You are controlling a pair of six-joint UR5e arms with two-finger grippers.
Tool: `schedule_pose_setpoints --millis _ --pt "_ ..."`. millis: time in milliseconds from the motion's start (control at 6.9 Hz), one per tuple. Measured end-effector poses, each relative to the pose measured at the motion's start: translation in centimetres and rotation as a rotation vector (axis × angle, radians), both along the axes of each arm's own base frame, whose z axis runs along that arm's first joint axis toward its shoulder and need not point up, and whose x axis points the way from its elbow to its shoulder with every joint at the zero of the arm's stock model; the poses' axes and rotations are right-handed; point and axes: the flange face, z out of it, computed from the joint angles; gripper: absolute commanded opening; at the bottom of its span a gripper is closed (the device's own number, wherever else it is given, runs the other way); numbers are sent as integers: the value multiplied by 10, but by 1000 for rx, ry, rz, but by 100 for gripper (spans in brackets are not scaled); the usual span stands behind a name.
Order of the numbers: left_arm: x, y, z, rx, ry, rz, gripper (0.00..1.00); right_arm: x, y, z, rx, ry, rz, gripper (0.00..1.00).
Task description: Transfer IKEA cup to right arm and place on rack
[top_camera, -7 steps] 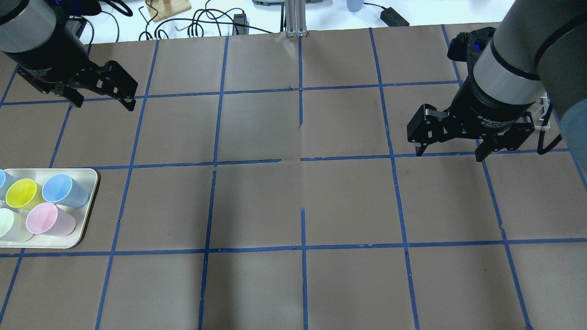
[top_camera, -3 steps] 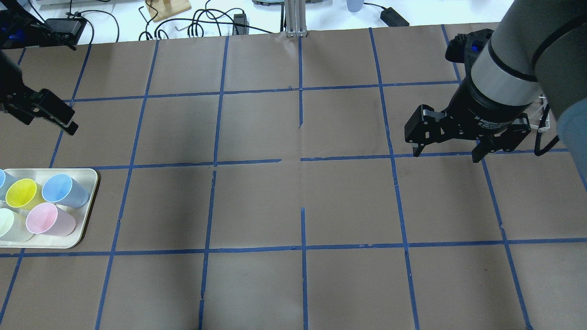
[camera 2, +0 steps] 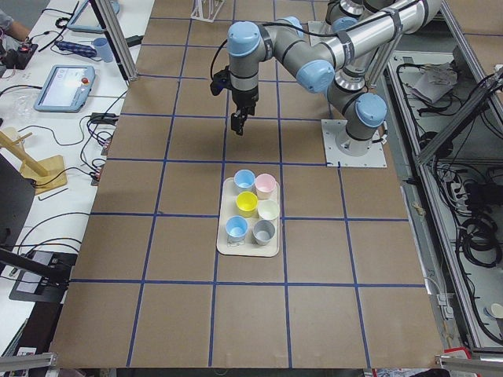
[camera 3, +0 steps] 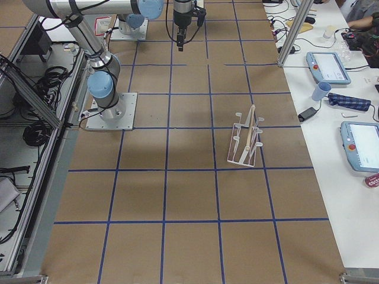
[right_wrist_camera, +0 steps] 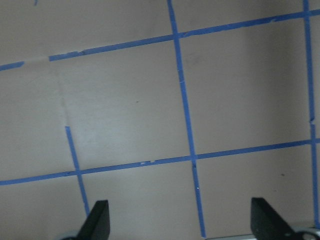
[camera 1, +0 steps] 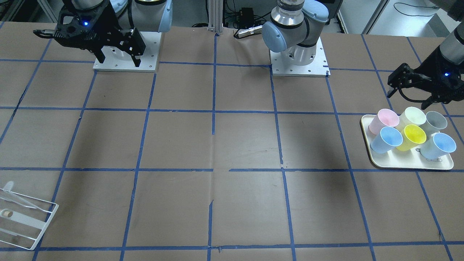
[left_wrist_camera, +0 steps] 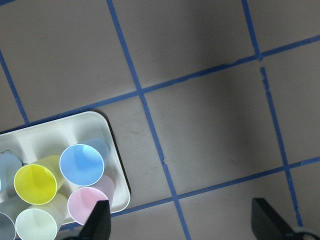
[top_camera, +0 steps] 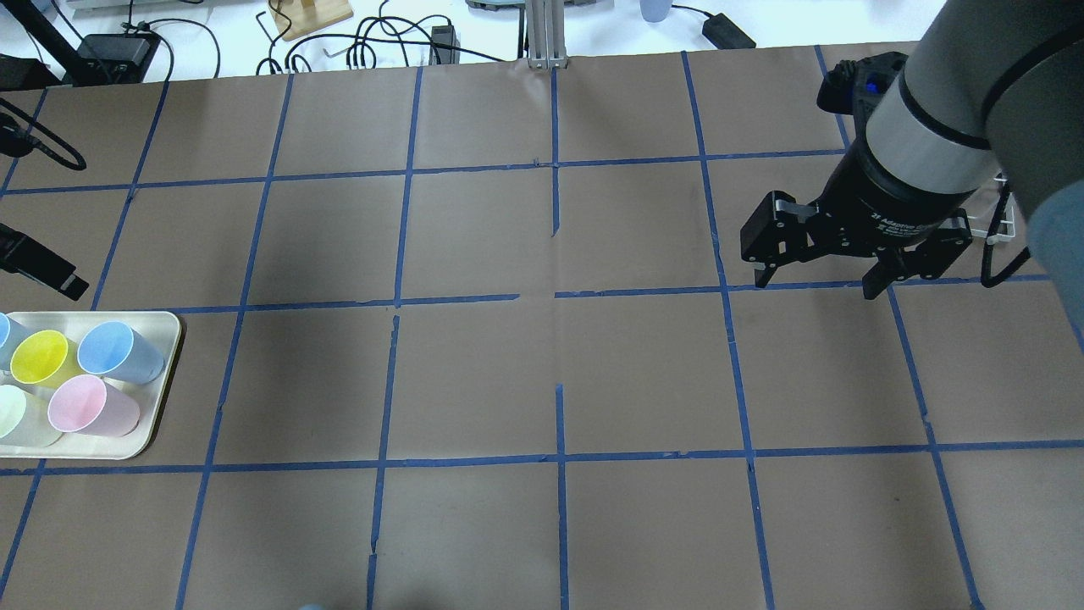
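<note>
Nearest the operators' edge, on the robot's right side of the bench (camera 1: 232, 145): the rack (camera 1: 21, 217), prongs free, no cup on it. Farther in, on the opposite side: a cream tray (camera 1: 409, 166) with six cups standing mouth-up. The IKEA cup (camera 1: 413, 136) in the middle of the near row, flanked by two blue ones and backed by a pale cream one (packed close; touching or not, cannot tell).

Beyond the tray, toward the robot: the left gripper (camera 1: 406, 98), up off the bench, spread wide, nothing in it, not yet over the cups. In the left wrist view, the yellow rim off to the lower left, outside the span of the fingers. Farthest back, near its own base: the right gripper (camera 1: 119, 61), likewise wide and empty, well apart from tray and rack alike.

Step in hand, judging by this: the approach to the pick, with grasp, hand-over and placing all yet to do. Called for next: shifting the left gripper across to centre on the yellow rim, then lowering with fingers lined up to slip into the gaps beside it without nudging the neighbours. Probably also bringing the right gripper toward mid-bench, ready for the hand-over.
</note>
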Motion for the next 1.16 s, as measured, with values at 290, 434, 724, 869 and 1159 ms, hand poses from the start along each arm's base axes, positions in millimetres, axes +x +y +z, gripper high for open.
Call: schedule_pose_setpoints --millis 290,434,724,869,1159 --pt "49 -13 -33 -27 -17 -110 100 22 -4 8 -27 -244 5 100" --pt "75 -18 -51 -23 -10 -172 100 28 -6 13 -45 -340 1 100" --pt "128 -17 -93 -13 39 -287 100 39 -10 26 -84 -532 2 100" --pt "150 -16 -113 -13 47 -355 100 40 -14 29 -104 -611 13 100" --pt "178 -10 -147 10 79 -439 100 36 -23 19 -119 -792 29 100"
